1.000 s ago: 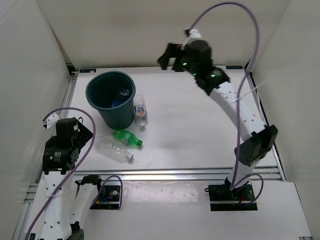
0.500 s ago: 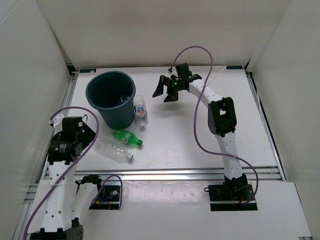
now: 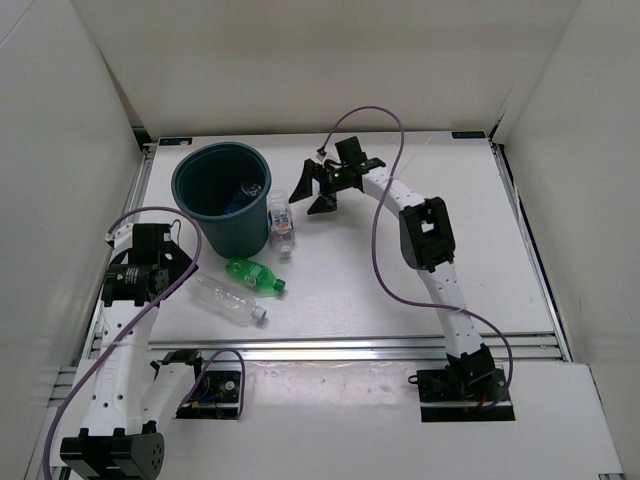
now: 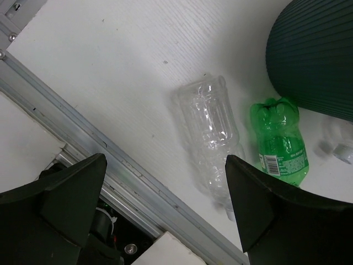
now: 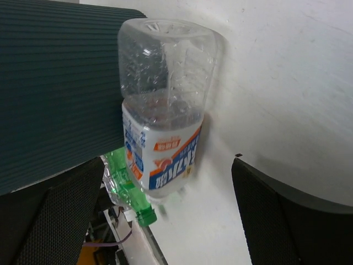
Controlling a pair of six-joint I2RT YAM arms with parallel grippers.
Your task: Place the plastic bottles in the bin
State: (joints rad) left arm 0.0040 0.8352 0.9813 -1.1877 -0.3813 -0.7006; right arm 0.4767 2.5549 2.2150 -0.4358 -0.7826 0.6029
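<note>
White table (image 3: 360, 260); aluminium rail (image 3: 330, 348) along near edge; white walls (image 3: 300, 70) around.

Bin (image 3: 228, 236) holds bottle 1 (image 3: 246, 190); bottle 2 (image 3: 281, 220) right, bottle 3 (image 3: 254, 274), bottle 4 (image 3: 226, 297) before it.

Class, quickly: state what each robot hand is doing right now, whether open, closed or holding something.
Left hand: open, empty, above the unlabelled clear bottle.
Right hand: open, empty, facing the labelled bottle.

White table (image 3: 330, 260): bin (image 3: 225, 235), three bottles (image 3: 255, 273)
</note>
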